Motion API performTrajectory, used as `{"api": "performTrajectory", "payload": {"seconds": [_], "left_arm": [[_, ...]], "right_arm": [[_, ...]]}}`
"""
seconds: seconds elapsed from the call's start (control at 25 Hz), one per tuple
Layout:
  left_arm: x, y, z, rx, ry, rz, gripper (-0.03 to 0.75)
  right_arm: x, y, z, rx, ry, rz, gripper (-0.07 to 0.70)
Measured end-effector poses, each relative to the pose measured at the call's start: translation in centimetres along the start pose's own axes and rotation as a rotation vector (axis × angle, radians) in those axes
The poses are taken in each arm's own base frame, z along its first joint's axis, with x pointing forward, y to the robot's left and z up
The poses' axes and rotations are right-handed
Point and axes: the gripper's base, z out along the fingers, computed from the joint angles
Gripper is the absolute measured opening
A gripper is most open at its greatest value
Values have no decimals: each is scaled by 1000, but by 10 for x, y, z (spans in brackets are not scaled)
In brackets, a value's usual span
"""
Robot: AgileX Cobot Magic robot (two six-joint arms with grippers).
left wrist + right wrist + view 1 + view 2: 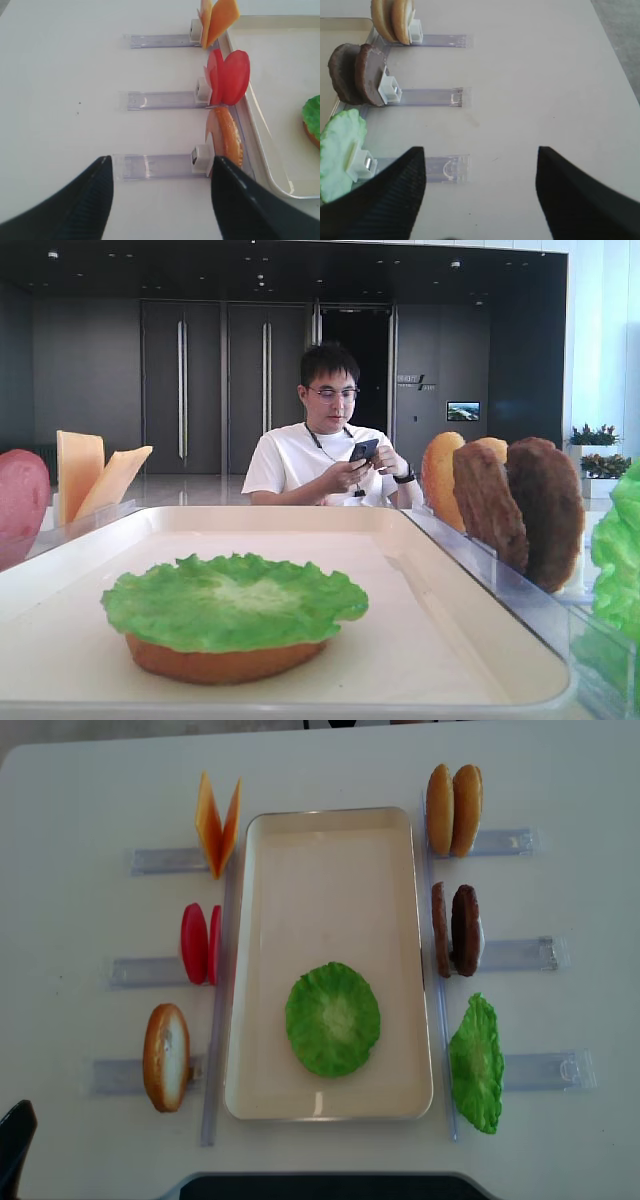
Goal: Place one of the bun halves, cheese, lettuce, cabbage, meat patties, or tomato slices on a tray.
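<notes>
Green lettuce (pixel 332 1018) lying on a bun half (pixel 222 658) in the cream tray (pixel 330 830), right gripper (pixel 480 192) wide open holding nothing, left gripper (pixel 161 197) wide open too, no words to read on anything

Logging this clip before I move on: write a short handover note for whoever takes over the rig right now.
Left hand: open, empty, short of the left racks.
Right hand: open, empty, short of the right racks.
Tray: lettuce lies on a bun half.
Left racks: cheese, tomato slices, one bun half.
Right racks: two bun halves, meat patties, another lettuce leaf.
Done: bun and lettuce placed. Left: place the next ingredient.
</notes>
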Motion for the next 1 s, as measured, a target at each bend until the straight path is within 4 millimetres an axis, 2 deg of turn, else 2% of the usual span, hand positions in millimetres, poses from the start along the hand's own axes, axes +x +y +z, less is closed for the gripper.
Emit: {"api": "performTrajectory", "payload": {"seconds": [1.0], "left_arm": [[0,0,0,0,0,0,471]], "right_arm": [[0,0,0,0,-1,0,464]]}}
